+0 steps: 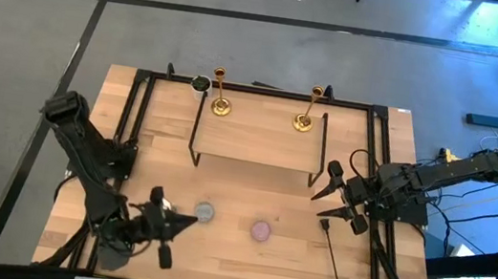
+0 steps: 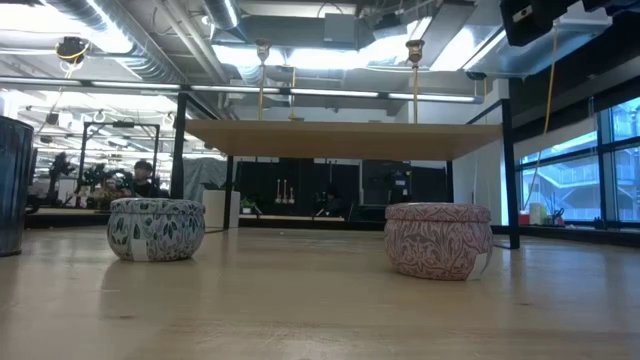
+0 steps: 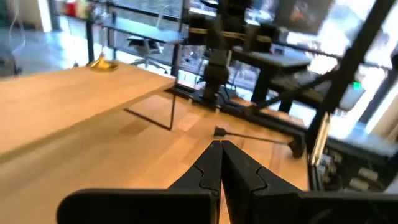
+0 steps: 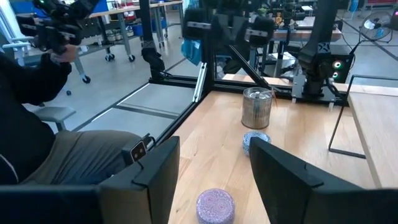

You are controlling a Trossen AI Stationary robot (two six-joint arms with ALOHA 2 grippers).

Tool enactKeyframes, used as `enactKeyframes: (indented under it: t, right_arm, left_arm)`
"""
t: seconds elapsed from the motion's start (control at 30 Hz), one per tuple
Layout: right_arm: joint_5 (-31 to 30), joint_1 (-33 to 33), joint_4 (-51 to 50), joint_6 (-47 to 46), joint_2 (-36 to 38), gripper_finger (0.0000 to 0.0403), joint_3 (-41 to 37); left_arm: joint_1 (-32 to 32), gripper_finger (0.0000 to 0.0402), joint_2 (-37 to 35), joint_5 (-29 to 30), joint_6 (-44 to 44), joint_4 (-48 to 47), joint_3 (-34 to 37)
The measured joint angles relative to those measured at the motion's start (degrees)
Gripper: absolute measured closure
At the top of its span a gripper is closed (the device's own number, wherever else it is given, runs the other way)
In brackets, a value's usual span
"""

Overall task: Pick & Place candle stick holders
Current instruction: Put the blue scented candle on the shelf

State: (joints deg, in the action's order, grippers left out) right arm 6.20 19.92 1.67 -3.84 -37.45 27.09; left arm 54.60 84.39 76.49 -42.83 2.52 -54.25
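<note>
Left pincer (image 1: 188, 220) clenched on nothing, high over the counter's (image 1: 224, 252) near edge, just beside the blue-grey candle (image 1: 205, 213). Right pincer (image 1: 326, 198) released, fingers apart, at the counter's right side; pink candle (image 1: 261, 230) lies between the two arms. Both candle stick holders (image 1: 220, 93) stand upright on the raised shelf (image 1: 258, 141) at the back, well apart from either pincer.
</note>
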Motion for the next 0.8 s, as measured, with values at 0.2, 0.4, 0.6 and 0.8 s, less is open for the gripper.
enactKeyframes:
  t: [0.2, 0.4, 0.6, 0.8]
  right_arm:
    - [0.0, 0.0, 0.4, 0.0, 0.0, 0.0206, 0.0]
    - [0.0, 0.0, 0.3, 0.2, 0.0, 0.0206, 0.0]
    - [-0.2, 0.0, -1.0, -0.3, 0.0, 0.0206, 0.0]
    - [-0.2, 0.0, -1.5, -0.4, 0.0, 0.0207, 0.0]
  left_arm:
    - [-3.7, 0.0391, -2.1, -8.4, -0.7, -0.3, 2.3]
    - [-9.8, 0.0365, -2.3, -23.3, 1.8, -0.8, 1.6]
    - [-15.0, 0.0323, -2.3, -35.8, -1.4, -9.3, -4.1]
    - [-15.4, 0.0288, -2.3, -39.8, -5.3, -22.7, -7.3]
